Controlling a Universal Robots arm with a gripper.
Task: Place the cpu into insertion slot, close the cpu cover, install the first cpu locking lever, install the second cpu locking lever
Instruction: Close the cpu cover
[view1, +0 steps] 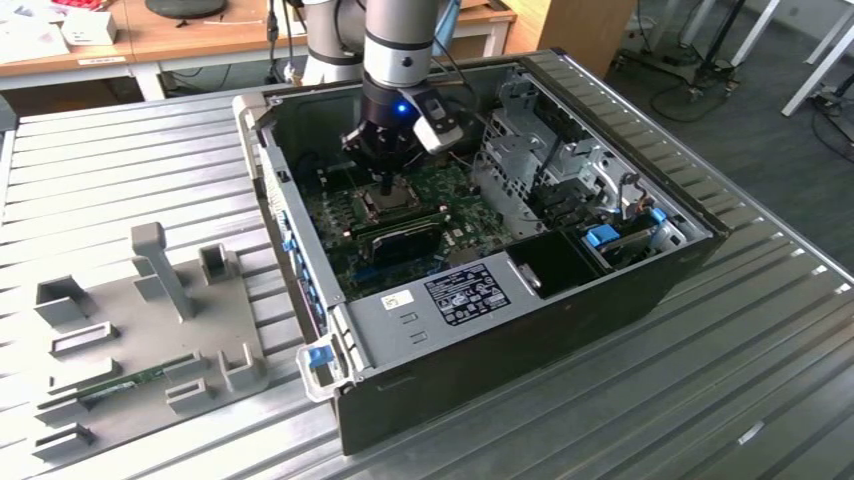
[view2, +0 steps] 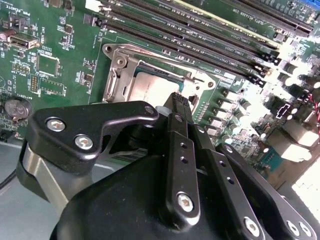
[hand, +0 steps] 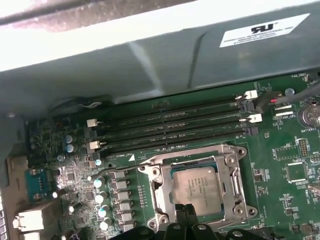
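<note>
The cpu (hand: 199, 186) lies flat in the insertion slot (hand: 159, 192) on the green board, its dull grey top showing through the window of the cpu cover (hand: 227, 170). The silvery cover frame lies down around the chip. In both wrist views my gripper (hand: 187, 209) is shut, its black fingertips together at the socket's edge, right by the chip's rim (view2: 150, 90), with nothing held. A thin metal lever (hand: 107, 170) runs along one side of the socket. In the exterior view the gripper (view1: 387, 185) reaches down into the open computer case over the socket (view1: 378, 207).
Long black memory slots (hand: 170, 125) run beside the socket. The case walls (view1: 534, 310) and a drive cage (view1: 547, 165) close in around the arm. A grey fixture plate (view1: 147, 320) with a memory stick (view1: 127, 383) lies at the exterior view's left.
</note>
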